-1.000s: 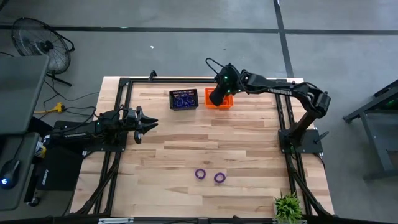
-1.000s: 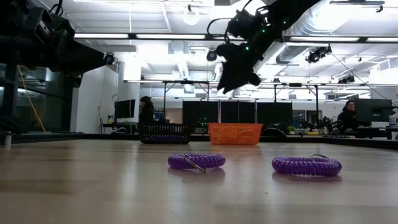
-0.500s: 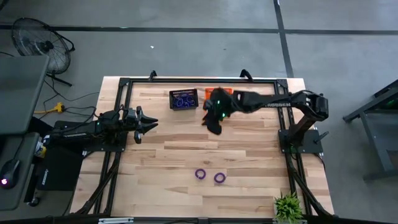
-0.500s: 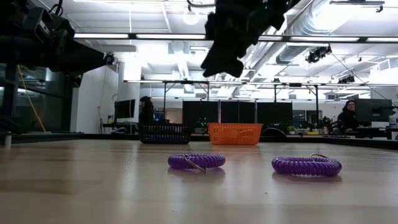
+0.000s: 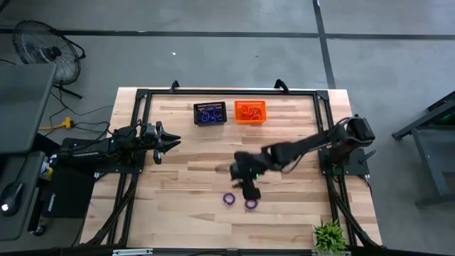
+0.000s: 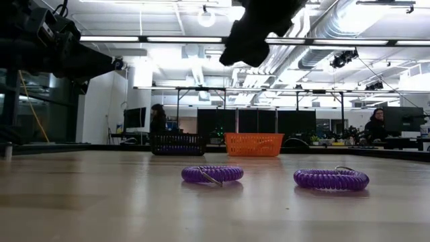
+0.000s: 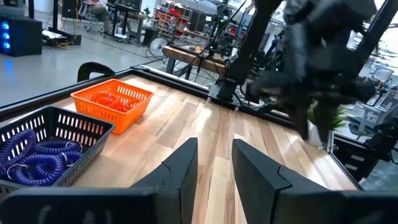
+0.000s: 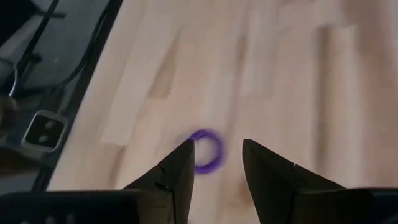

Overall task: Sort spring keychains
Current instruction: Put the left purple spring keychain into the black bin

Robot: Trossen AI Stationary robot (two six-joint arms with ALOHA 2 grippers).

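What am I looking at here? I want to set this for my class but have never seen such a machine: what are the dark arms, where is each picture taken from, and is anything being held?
It is a robot with two dark arms at a wooden table. One picture looks straight down, one looks level across the tabletop, and two come from cameras on the wrists. Two purple spring keychains lie loose on the table. At the far edge stand a black basket holding purple coils and an orange basket holding orange ones. The right claw is above the two loose keychains, open and empty. The left claw waits at the table's left side, open, holding nothing.
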